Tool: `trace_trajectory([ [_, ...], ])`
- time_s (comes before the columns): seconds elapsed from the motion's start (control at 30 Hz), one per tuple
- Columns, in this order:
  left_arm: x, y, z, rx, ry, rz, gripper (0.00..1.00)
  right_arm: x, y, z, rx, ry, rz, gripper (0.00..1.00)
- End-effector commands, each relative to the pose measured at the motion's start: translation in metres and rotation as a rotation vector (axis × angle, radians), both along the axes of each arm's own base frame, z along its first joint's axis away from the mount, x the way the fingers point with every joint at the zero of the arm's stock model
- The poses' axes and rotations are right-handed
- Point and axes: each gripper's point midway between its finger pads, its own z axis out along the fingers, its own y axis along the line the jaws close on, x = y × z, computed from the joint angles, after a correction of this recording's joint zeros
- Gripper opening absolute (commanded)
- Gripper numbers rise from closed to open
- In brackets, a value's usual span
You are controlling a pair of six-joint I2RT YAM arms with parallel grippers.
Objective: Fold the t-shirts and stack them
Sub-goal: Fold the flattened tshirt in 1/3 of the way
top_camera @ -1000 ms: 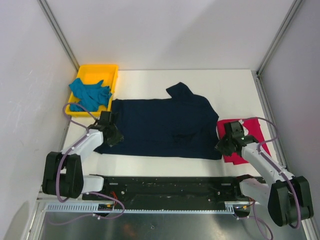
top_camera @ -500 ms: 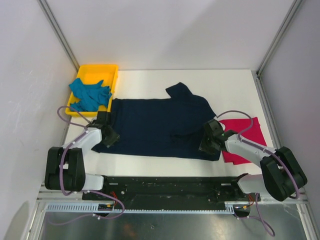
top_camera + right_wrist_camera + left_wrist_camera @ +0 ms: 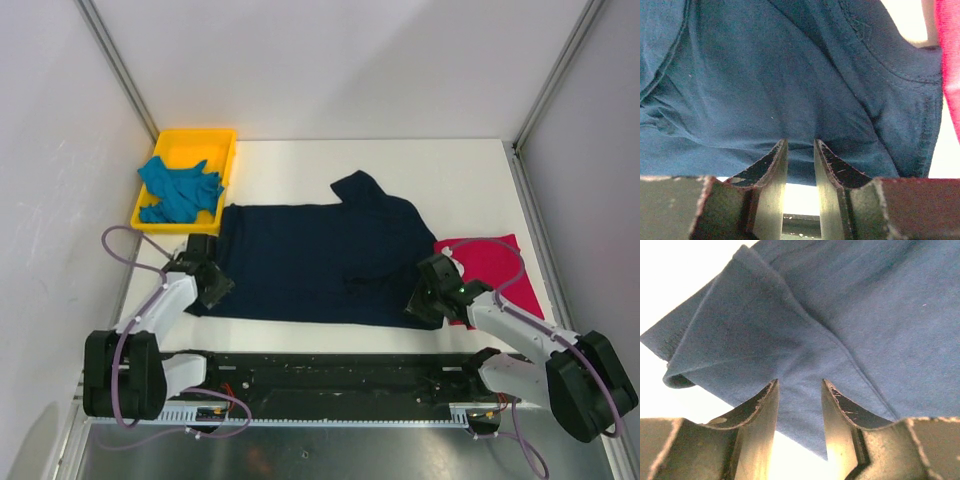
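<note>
The dark navy t-shirt lies spread flat in the middle of the table. My left gripper is at its near left corner. In the left wrist view, the gripper is open with the navy hem lying between its fingers. My right gripper is at the near right corner. In the right wrist view, the gripper stands narrowly open astride the navy edge. The crimson-pink t-shirt lies folded to the right. The teal t-shirt is crumpled in the tray.
The yellow plastic tray stands at the back left against the wall. The black rail with the arm bases runs along the near edge. Grey walls close in the left, back and right sides.
My right gripper moved left off the crimson-pink shirt onto the navy shirt's near right corner. My left gripper slid toward the near edge along the shirt's left side. The shirt's near hem shifted slightly.
</note>
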Motion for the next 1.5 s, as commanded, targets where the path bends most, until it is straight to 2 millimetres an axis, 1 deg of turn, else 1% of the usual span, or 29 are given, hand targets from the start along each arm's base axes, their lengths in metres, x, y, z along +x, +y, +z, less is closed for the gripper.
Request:
trace_trajectory([
  [0.0, 0.028, 0.019, 0.042, 0.107, -0.096, -0.007, 0.45, 0.006, -0.001, 0.019, -0.024, -0.032, 0.023, 0.33],
  [0.07, 0.036, 0.028, 0.054, 0.151, -0.115, 0.009, 0.47, 0.019, 0.003, 0.034, -0.03, -0.078, 0.044, 0.33],
  [0.17, 0.043, 0.038, 0.058, 0.184, -0.107, 0.042, 0.48, 0.034, 0.006, 0.052, -0.056, -0.131, 0.076, 0.33],
  [0.27, 0.047, 0.044, 0.054, 0.198, -0.075, 0.074, 0.48, 0.044, 0.005, 0.059, -0.075, -0.153, 0.103, 0.33],
  [0.4, 0.052, 0.048, 0.046, 0.206, -0.042, 0.104, 0.46, 0.05, 0.005, 0.061, -0.065, -0.157, 0.133, 0.33],
  [0.5, 0.061, 0.045, 0.046, 0.192, -0.034, 0.095, 0.41, 0.052, 0.001, 0.058, -0.08, -0.154, 0.142, 0.33],
  [0.57, 0.066, 0.043, 0.048, 0.183, -0.039, 0.086, 0.41, 0.054, -0.001, 0.054, -0.1, -0.148, 0.148, 0.33],
  [0.63, 0.072, 0.042, 0.049, 0.18, -0.036, 0.072, 0.41, 0.055, -0.004, 0.048, -0.12, -0.135, 0.154, 0.33],
  [0.77, 0.085, 0.036, 0.044, 0.154, -0.013, 0.037, 0.41, 0.054, -0.007, 0.03, -0.137, -0.089, 0.159, 0.33],
  [0.93, 0.099, 0.038, 0.039, 0.161, 0.001, 0.042, 0.4, 0.048, -0.01, 0.012, -0.121, -0.054, 0.149, 0.33],
  [1.03, 0.115, 0.04, 0.042, 0.175, -0.02, 0.041, 0.39, 0.045, -0.015, 0.004, -0.114, -0.036, 0.136, 0.32],
  [1.13, 0.132, 0.043, 0.047, 0.194, -0.039, 0.044, 0.38, 0.042, -0.019, 0.001, -0.112, -0.028, 0.128, 0.32],
  [1.2, 0.141, 0.054, 0.047, 0.201, -0.04, 0.071, 0.38, 0.042, -0.021, 0.002, -0.11, -0.03, 0.124, 0.32],
  [1.3, 0.153, 0.065, 0.044, 0.204, -0.035, 0.095, 0.38, 0.043, -0.024, 0.004, -0.107, -0.035, 0.115, 0.32],
  [1.4, 0.165, 0.068, 0.038, 0.197, -0.024, 0.081, 0.38, 0.044, -0.028, 0.006, -0.107, -0.037, 0.109, 0.32],
  [1.47, 0.17, 0.064, 0.033, 0.177, -0.013, 0.06, 0.37, 0.044, -0.029, 0.006, -0.106, -0.036, 0.107, 0.32],
])
